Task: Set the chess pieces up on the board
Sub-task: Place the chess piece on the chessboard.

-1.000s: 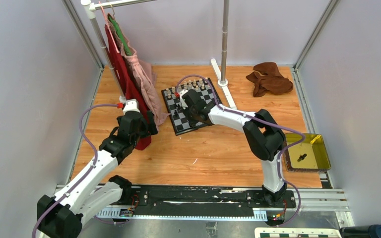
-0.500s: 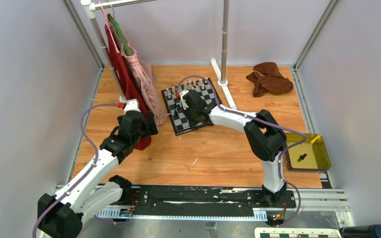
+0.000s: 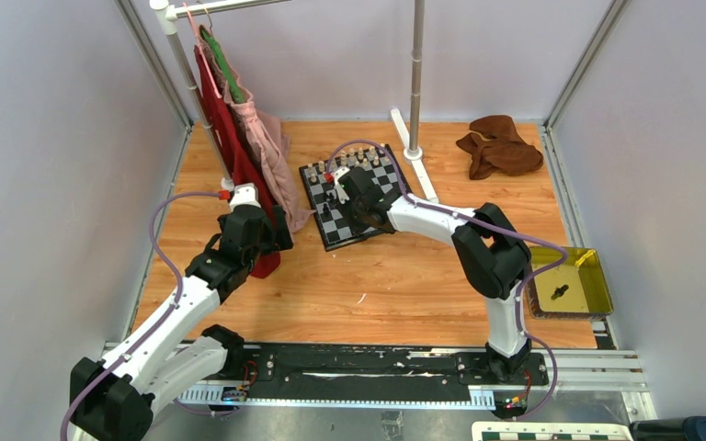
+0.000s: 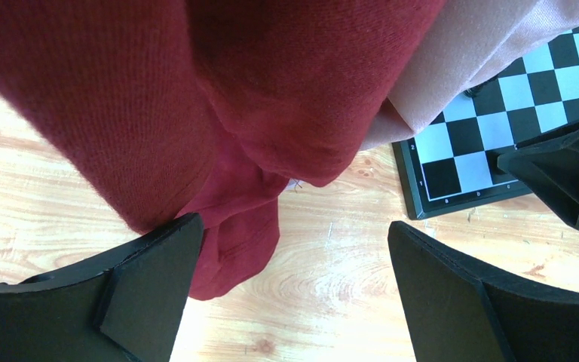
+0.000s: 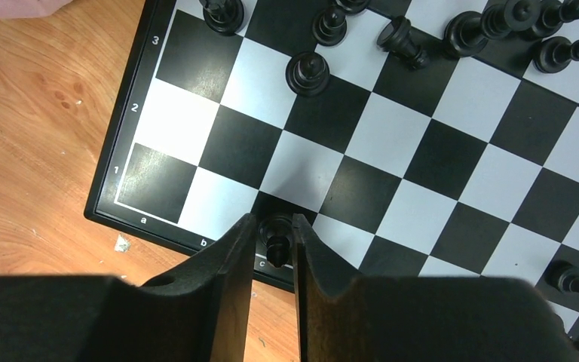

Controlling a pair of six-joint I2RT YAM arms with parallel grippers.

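Observation:
The board (image 3: 335,230) lies at the middle back of the table, also in the right wrist view (image 5: 392,143). Cream chess pieces (image 3: 342,162) line its far edge. Several black chess pieces (image 5: 307,73) stand scattered across the upper squares. One black piece (image 5: 277,245) stands on the dark square marked c at the board's near edge. My right gripper (image 5: 274,226) straddles it, its fingers parted just wider than the piece. My left gripper (image 4: 294,234) hangs wide open over bare wood beside the board's corner (image 4: 430,204), with nothing held between its fingers.
A red garment (image 3: 230,152) and a pink one (image 3: 267,147) hang from a rack, draping against my left gripper and the board's left edge. The rack's pole foot (image 3: 414,152) stands just right of the board. A brown cloth (image 3: 501,147) lies back right. A yellow tray (image 3: 597,285) sits right.
My right gripper's fingers have parted slightly around the black piece after a small shift along the board. The left arm has not moved.

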